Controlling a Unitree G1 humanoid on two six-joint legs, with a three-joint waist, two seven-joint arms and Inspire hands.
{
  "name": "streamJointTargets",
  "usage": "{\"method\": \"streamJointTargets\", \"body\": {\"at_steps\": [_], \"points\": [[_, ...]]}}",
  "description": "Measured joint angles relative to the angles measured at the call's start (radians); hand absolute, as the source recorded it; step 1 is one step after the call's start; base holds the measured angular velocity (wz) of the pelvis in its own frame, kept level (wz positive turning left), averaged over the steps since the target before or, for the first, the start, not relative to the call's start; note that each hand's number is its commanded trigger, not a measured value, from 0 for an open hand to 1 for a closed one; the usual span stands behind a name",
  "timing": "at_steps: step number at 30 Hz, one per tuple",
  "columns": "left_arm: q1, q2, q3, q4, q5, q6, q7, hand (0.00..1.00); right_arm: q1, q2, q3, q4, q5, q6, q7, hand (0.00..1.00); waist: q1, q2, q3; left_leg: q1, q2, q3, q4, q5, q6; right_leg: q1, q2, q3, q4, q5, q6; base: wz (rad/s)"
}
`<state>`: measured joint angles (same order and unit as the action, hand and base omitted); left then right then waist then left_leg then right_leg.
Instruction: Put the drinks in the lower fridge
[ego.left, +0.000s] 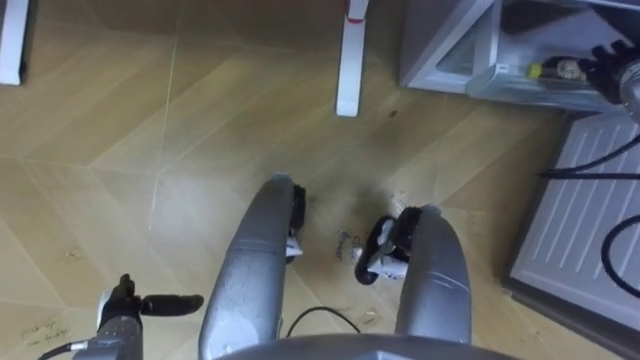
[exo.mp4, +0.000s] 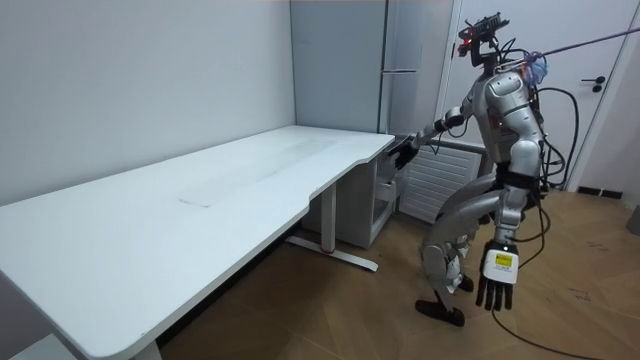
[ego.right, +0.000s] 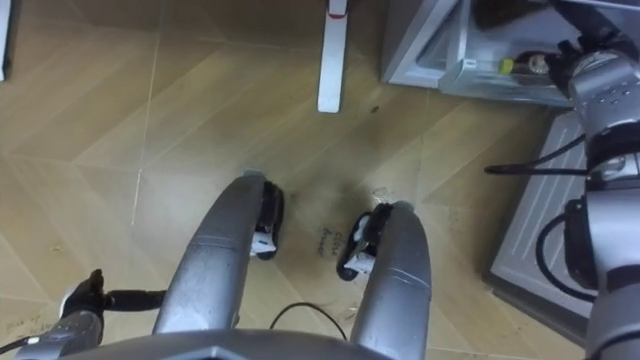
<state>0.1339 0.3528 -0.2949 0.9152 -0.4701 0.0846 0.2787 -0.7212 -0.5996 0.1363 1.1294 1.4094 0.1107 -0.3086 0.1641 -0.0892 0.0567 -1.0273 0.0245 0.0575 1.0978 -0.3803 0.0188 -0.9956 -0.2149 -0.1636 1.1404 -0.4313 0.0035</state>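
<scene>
one left robot hand (exo.mp4: 495, 289) hangs straight-fingered, the right robot hand (exo.mp4: 403, 152) at the open fridge (ego.left: 440, 50) beside the tabletop (exo.mp4: 200, 205), grip i cannot tell.

Fridge door shelf (ego.left: 497, 82) holds what look like bottles (ego.left: 567, 70)

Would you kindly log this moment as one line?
stance: at open lower fridge | right hand: extended to its shelf | left hand: hanging, open | shelf: yellow-capped bottle

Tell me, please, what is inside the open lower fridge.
A clear shelf holds a yellow-capped drink and a second drink, the right hand reaching in; everything deeper is dark or hidden.
</scene>
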Motion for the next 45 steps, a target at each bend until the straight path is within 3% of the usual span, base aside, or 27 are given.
{"method": "streamJointTargets", "body": {"at_steps": [18,29,34,37,39,45], "points": [[0.023,-0.001,-0.006,-0.031,-0.045,-0.004,-0.004,0.0,0.027,0.001,0.04,0.005,-0.005,-0.001,0.011,0.0,-0.005,0.003,-0.001,0.08,0.001,0.022,-0.091,0.01,0.004,0.063,0.013,0.014,-0.084,0.02,-0.001,-0.02],[0.01,-0.008,-0.005,0.004,-0.047,-0.007,-0.026,0.0,0.125,0.014,0.04,0.057,-0.003,0.0,0.118,0.0,-0.001,0.005,0.0,0.238,0.004,0.027,-0.204,0.01,0.005,0.227,0.033,0.005,-0.22,0.041,0.019,-0.04],[-0.01,-0.014,0.0,0.043,-0.067,-0.023,-0.034,0.0,0.188,0.016,0.039,0.053,-0.049,-0.004,0.181,0.0,-0.003,0.007,-0.0001,0.316,0.019,0.031,-0.264,0.013,0.003,0.31,0.052,-0.005,-0.297,0.06,0.019,-0.07],[-0.012,-0.015,0.008,0.053,-0.094,-0.025,-0.035,0.0,0.207,0.017,0.037,0.047,-0.089,-0.006,0.192,0.0,-0.025,0.009,-0.0016,0.371,0.02,0.033,-0.32,0.026,0.0,0.365,0.064,-0.003,-0.361,0.081,0.023,-0.09],[-0.014,-0.021,0.023,0.055,-0.093,-0.035,-0.041,0.0,0.216,0.017,0.037,0.04,-0.153,-0.013,0.193,0.0,-0.03,0.014,-0.0053,0.399,0.035,0.046,-0.346,0.031,0.001,0.396,0.081,-0.001,-0.407,0.103,0.022,-0.2],[-0.015,-0.029,0.047,0.07,-0.087,-0.042,-0.052,0.0,0.263,0.025,0.034,-0.021,-0.222,-0.03,0.21,0.0,-0.037,0.022,-0.0125,0.449,0.051,0.067,-0.385,0.032,-0.001,0.435,0.1,0.009,-0.452,0.128,0.021,-0.15]]}}
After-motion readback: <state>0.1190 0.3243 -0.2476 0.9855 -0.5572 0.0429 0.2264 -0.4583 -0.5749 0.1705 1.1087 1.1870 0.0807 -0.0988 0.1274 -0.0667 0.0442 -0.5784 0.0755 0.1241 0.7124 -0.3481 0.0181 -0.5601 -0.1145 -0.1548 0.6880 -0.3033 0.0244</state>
